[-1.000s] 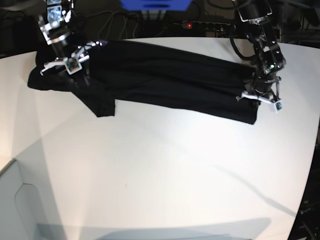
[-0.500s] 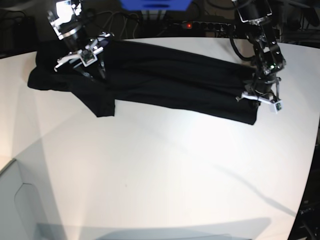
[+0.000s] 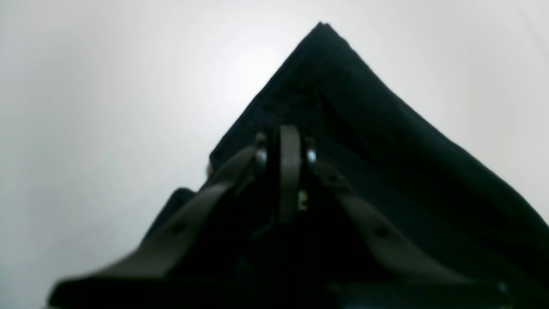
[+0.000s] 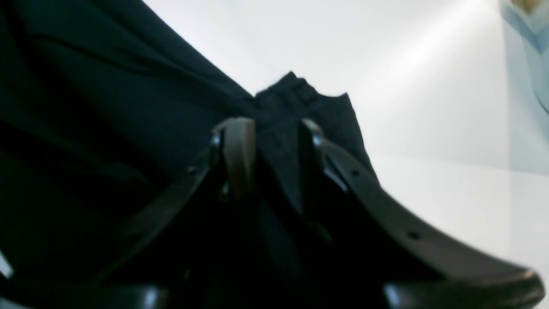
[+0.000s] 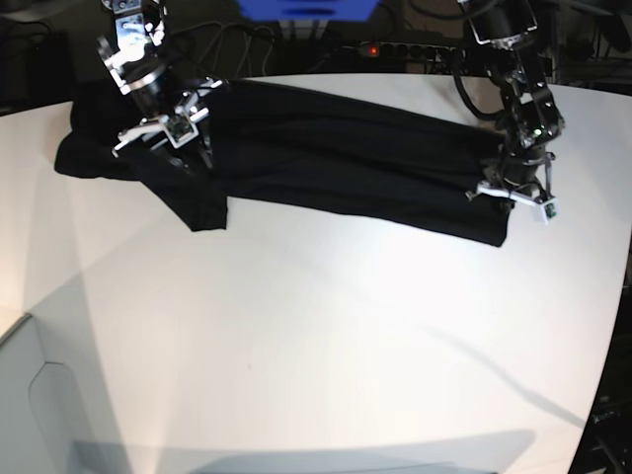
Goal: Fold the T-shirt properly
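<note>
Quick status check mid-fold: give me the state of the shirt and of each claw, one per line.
T-shirt: lying on the table as a long, wrinkled band, one sleeve sticking out near the right claw.
Left claw: shut, pinching the shirt's hem-end corner.
Right claw: jaws partly apart and empty, hovering above the cloth near the sleeve.
</note>
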You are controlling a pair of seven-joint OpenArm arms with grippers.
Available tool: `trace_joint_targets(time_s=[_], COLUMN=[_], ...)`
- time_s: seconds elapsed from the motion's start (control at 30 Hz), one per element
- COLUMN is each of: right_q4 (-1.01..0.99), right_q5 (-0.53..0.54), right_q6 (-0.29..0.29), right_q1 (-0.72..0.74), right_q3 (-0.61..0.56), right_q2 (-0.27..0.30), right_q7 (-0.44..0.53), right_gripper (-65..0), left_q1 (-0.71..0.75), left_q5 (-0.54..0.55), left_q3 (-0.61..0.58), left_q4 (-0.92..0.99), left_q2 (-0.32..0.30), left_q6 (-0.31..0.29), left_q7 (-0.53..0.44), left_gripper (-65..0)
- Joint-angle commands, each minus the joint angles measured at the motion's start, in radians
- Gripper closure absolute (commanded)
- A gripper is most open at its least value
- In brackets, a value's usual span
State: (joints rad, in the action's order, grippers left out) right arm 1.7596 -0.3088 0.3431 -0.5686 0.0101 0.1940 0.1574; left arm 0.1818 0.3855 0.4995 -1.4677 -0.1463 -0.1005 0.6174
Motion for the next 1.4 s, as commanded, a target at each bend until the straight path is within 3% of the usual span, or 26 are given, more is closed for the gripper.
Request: trace_joint_targets(time_s=[0.0, 0.23, 0.87, 1.37], right_q4=[0.013, -0.051, 0.066, 0.003], right_q5=[-0.013, -0.209, -0.218, -0.221], right_q6=[-0.006, -0.008, -0.011, -0.011], right_q1=[0.002, 0.005, -0.023, 0.019], right_q3=[0.003, -0.063, -0.072, -0.049], right_q2=[0.006, -0.001, -0.003, -0.003], right_q7=[0.029, 0.04, 0.031, 0.029], right_gripper=[-18.2, -17.7, -17.7, -17.7], left_q1=[0.0, 0.0, 0.0, 0.0], left_q5=[-0.015, -0.015, -0.015, -0.015], left_q3=[0.001, 0.003, 0.003, 0.004], left_q4=[-0.001, -0.001, -0.001, -0.001], left_q2=[-0.003, -0.003, -0.003, -0.003], left_q6=[0.011, 0.011, 0.011, 0.011], left_q7=[0.039, 0.039, 0.039, 0.039], left_gripper=[-0.1, -0.1, -0.1, -0.1])
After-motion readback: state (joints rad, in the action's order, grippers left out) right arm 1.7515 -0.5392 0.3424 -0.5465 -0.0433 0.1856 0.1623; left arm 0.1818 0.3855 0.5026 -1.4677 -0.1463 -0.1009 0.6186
